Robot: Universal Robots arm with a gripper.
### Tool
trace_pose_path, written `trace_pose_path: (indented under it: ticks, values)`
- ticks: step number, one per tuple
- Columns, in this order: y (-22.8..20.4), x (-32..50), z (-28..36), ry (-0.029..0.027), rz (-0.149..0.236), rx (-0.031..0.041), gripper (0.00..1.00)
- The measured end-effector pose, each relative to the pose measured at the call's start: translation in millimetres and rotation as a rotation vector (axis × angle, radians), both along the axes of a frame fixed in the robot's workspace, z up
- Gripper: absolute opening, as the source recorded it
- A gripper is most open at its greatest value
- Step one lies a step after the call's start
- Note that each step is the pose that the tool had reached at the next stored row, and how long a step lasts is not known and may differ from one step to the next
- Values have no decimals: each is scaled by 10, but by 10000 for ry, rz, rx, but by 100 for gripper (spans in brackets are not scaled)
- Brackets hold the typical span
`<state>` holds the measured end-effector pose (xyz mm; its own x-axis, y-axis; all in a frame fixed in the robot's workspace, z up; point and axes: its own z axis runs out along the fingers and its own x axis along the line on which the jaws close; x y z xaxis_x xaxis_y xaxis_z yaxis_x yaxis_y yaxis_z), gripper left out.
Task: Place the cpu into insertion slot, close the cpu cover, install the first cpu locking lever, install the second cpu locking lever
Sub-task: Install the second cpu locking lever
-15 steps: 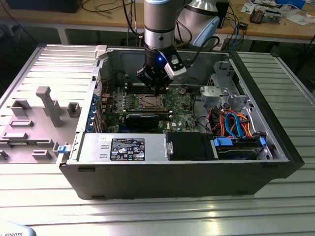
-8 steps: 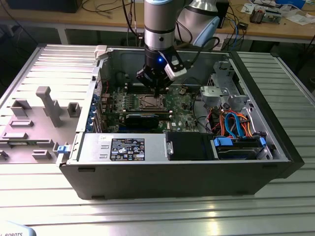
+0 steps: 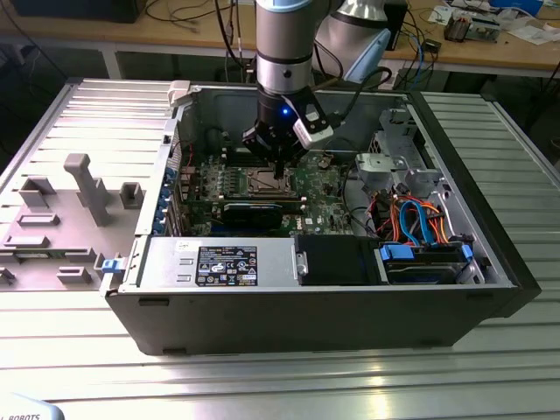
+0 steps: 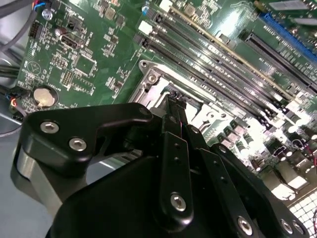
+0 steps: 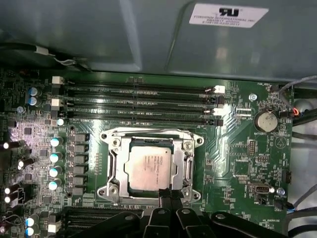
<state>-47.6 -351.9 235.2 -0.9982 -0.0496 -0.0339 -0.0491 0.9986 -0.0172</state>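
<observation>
Black and narrow, the gripper (image 3: 279, 171) hangs straight down from the grey arm (image 3: 284, 44) inside the open computer case (image 3: 306, 311), its fingertips drawn close together, at the socket's edge in the first wrist view (image 5: 170, 194). In the second wrist view the fingers (image 4: 174, 148) taper to a thin point (image 4: 173, 101) that meets the silvery rim of the insertion slot (image 4: 158, 82); nothing is pinched between them. Just ahead of the tips, the cpu (image 5: 148, 166) lies flat in the insertion slot (image 5: 115, 168), its pale metal top facing up. The cpu cover (image 5: 148, 140) frames the chip on all four sides and lies down over it, with the chip showing through its square window. Beyond the socket from the gripper run four long black memory slots (image 5: 141, 104), parallel to one another and to the socket's far edge. Off to one side of the tool sits a round coin battery (image 5: 266, 120) on the green motherboard (image 5: 233, 153), well apart from the socket; on the other side stands a row of small silver capacitors (image 5: 54, 163). In the exterior view the gripper is over the middle of the board, with orange and blue cables (image 3: 411, 223) toward the exterior view's right and a grey fixture plate (image 3: 61, 219) outside the case toward the exterior view's left.
</observation>
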Motion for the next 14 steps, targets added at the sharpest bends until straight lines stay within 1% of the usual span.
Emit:
trace_pose_path:
  ticks: [4, 14]
  values:
    - [-8, 0, 1, 1, 0, -2, 11]
    - [-13, 0, 1, 1, 1, -2, 11]
